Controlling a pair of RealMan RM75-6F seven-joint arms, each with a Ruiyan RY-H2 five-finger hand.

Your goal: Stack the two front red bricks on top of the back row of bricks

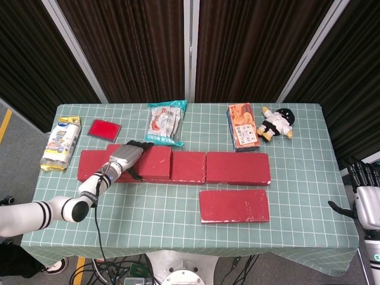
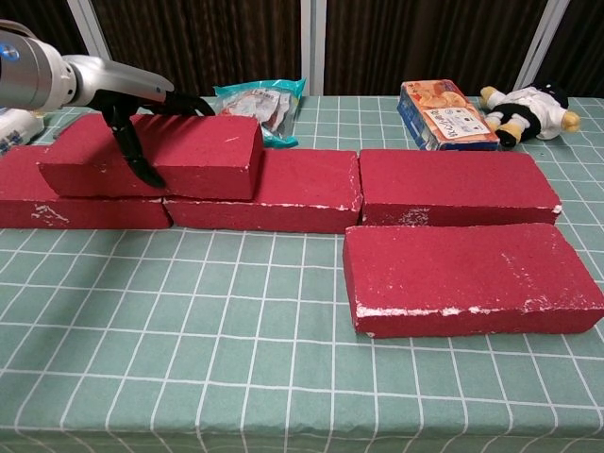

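Five red bricks on green checked cloth (image 1: 178,208), head view first. Three in back row: left brick (image 1: 89,166), middle brick (image 1: 189,167), right brick (image 1: 237,168), end to end, touching. Fourth, stacked brick (image 1: 151,161), lying on top of row over joint of left and middle. Fifth, front brick (image 1: 234,205), flat on cloth alone, just before right brick, apart from it. Left hand (image 1: 126,157) grasping stacked brick at its left part, dark fingers draped over far edge, thumb down near side. Right hand (image 1: 366,199) off table at right edge, low, fingers upright and spread, holding nothing. Behind row: flat red pad (image 1: 104,129), snack bag (image 1: 167,123), orange box (image 1: 243,127), doll (image 1: 276,123); wipes pack (image 1: 62,142) at left end.

Chest view next. Stacked brick (image 2: 156,157) slightly tilted, dull crimson, rough faces, white scuffs along lower edges; resting on left brick (image 2: 66,208) and middle brick (image 2: 283,193). Left hand (image 2: 142,109) clasping it, fingers across top rear, thumb down front face. Right brick (image 2: 458,187) level with row. Front brick (image 2: 467,278) nearest camera, chalky marks on bottom edge and corners, close to right brick. Snack bag (image 2: 264,102), orange box (image 2: 444,115), doll (image 2: 524,109) along far edge. Right hand out of this view.
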